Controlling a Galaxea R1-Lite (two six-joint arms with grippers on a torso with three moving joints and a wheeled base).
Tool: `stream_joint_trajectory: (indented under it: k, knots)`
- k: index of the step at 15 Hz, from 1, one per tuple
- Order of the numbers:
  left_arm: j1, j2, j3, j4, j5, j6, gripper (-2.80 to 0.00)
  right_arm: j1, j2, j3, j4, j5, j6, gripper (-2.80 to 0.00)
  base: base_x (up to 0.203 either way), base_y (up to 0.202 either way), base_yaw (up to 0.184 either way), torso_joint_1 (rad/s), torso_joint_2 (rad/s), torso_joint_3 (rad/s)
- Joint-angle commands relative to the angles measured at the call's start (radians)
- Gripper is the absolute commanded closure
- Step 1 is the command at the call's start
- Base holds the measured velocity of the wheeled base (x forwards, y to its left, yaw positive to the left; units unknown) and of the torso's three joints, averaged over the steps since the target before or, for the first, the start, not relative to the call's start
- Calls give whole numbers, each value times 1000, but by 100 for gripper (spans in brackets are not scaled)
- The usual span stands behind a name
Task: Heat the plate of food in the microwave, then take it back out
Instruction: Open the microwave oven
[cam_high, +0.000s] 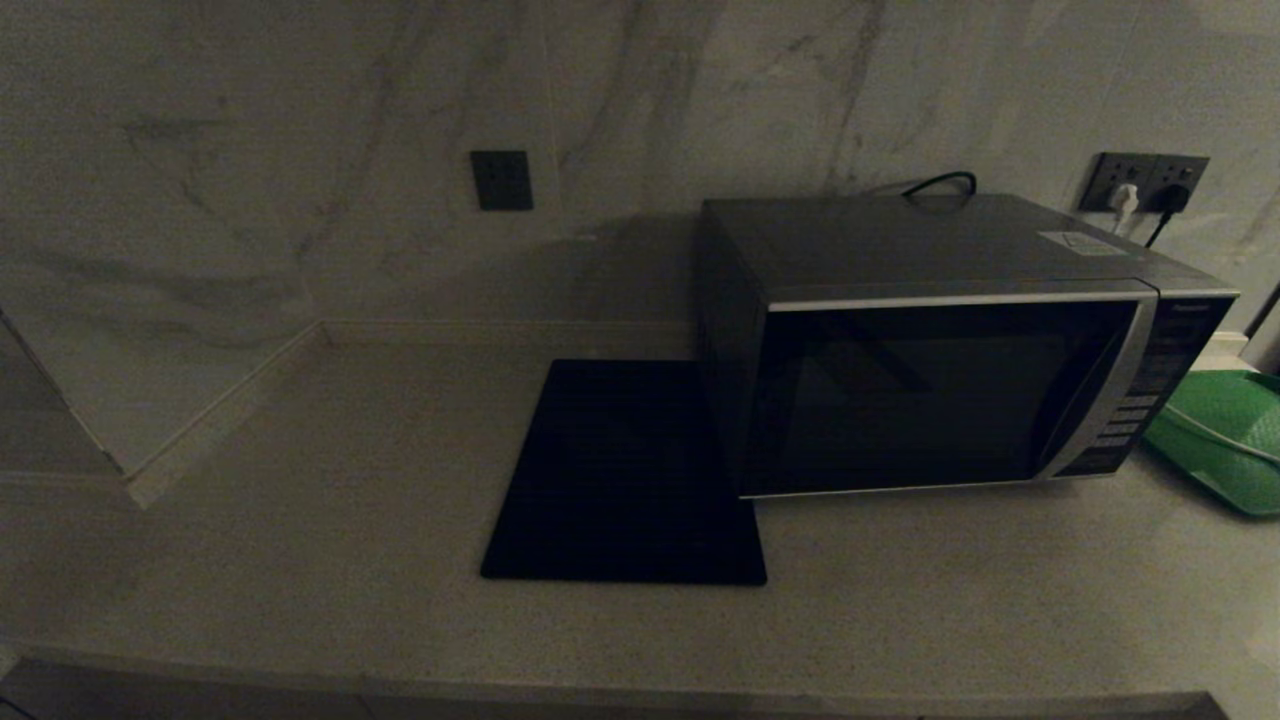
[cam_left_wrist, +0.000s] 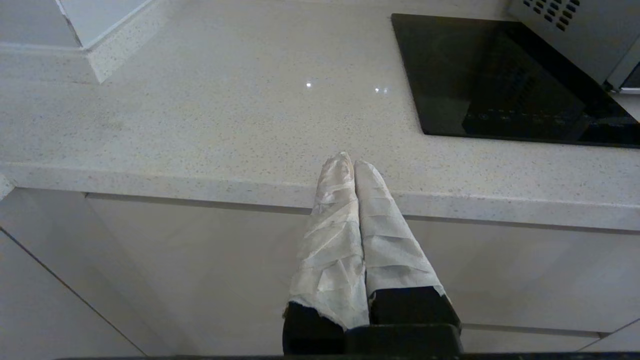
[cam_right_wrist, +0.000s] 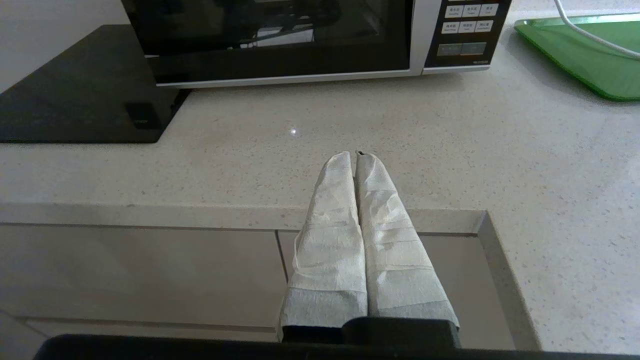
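Both grippers, left (cam_left_wrist: 354, 164) and right (cam_right_wrist: 356, 158), we see pressed closed and empty at the counter (cam_right_wrist: 350, 150) edge; bare counter lies before the microwave (cam_right_wrist: 280, 45).

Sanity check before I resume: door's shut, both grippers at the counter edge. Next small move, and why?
Probably bring the right gripper forward toward the microwave door. The door is closed, no plate shows in any view, and that gripper, shut and empty, already faces the door across bare countertop. The left gripper, also shut and empty, sits nearer the black mat, so it looks worse placed.
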Motion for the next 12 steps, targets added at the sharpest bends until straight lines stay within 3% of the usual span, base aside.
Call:
stream_joint_trajectory:
  k: [1,8,10,12]
  knots:
    - [0,-2,-1,-1,1,-1,0,0,1,1,5,0,-12,0,0,0,0,0,0,0]
    - [0,-2,0,-1,1,-1,0,0,3,-38,18,-39,11,0,0,0,0,0,0,0]
    - [0,-2,0,-1,1,-1,0,0,36,-211,96,-40,60,0,0,0,0,0,0,0]
    - [0,-2,0,-1,1,-1,0,0,134,-523,221,-35,161,0,0,0,0,0,0,0]
